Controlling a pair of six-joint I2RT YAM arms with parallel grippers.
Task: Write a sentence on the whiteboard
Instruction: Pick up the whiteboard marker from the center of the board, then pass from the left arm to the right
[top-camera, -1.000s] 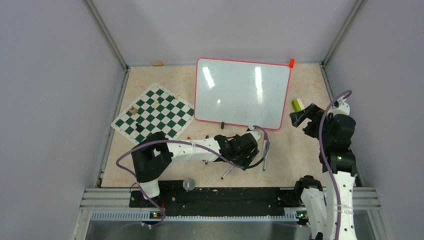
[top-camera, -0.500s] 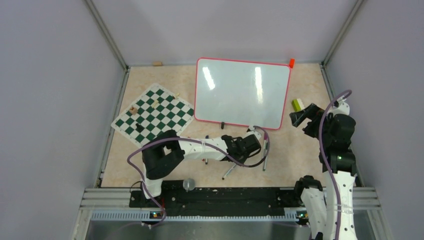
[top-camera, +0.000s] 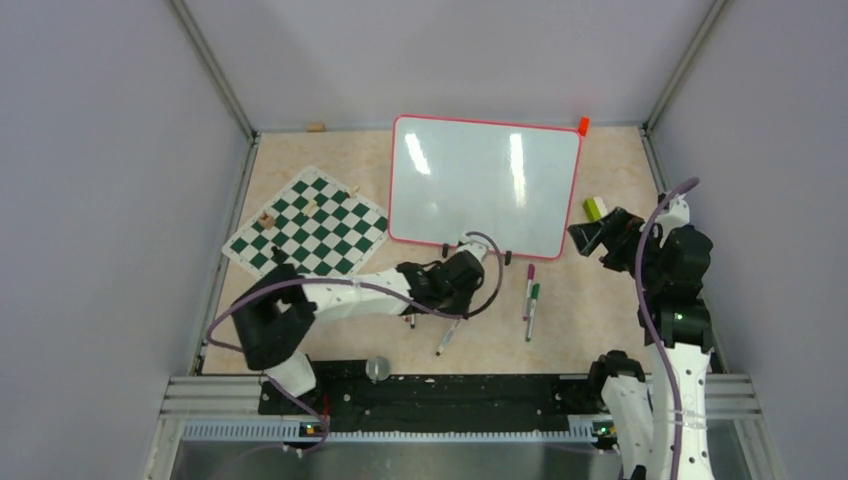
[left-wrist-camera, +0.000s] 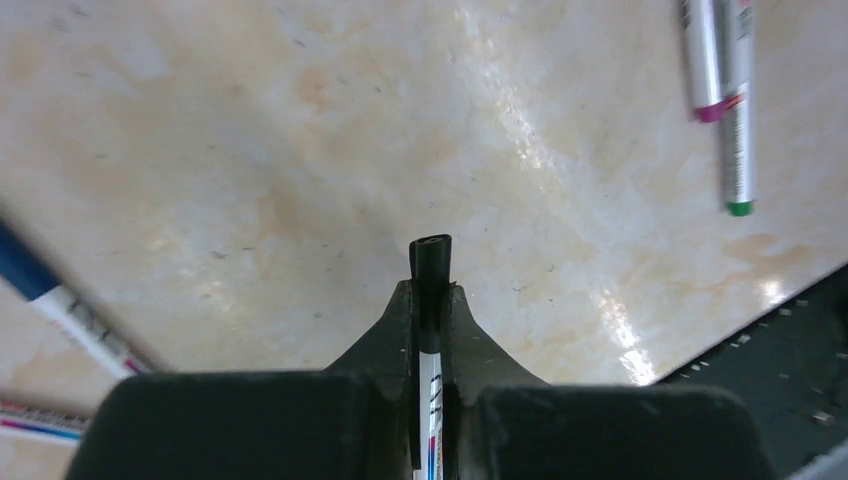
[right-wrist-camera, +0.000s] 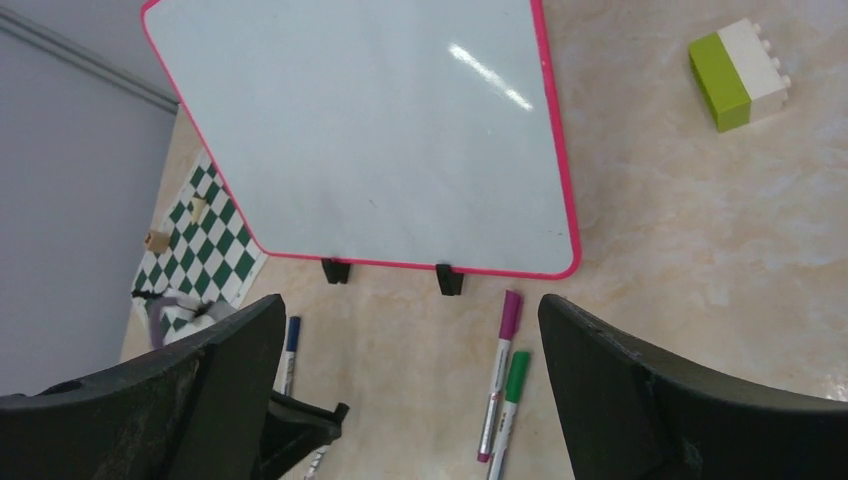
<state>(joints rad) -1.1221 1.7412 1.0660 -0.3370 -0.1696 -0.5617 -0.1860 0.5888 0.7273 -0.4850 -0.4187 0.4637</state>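
Note:
The whiteboard (top-camera: 485, 185) stands blank at the back of the table, red-framed, on two black feet; the right wrist view shows the same whiteboard (right-wrist-camera: 380, 140) from its right. My left gripper (top-camera: 450, 322) is low in front of it. In the left wrist view this left gripper (left-wrist-camera: 430, 290) is shut on a black-capped marker (left-wrist-camera: 431, 260) that runs along the fingers, cap just past the tips. My right gripper (top-camera: 590, 238) hovers by the board's right corner. The right gripper (right-wrist-camera: 408, 305) is open with nothing between its fingers.
A purple marker (top-camera: 529, 285) and a green marker (top-camera: 533, 305) lie side by side right of my left gripper. A blue-capped marker (right-wrist-camera: 288, 352) lies to its left. The chess mat (top-camera: 305, 230) is at the left. A green-and-white block (top-camera: 596, 209) sits by my right gripper.
My left arm has swung left, away from the purple and green markers, and its jaws have closed on the black-capped marker. My right gripper has shifted slightly left.

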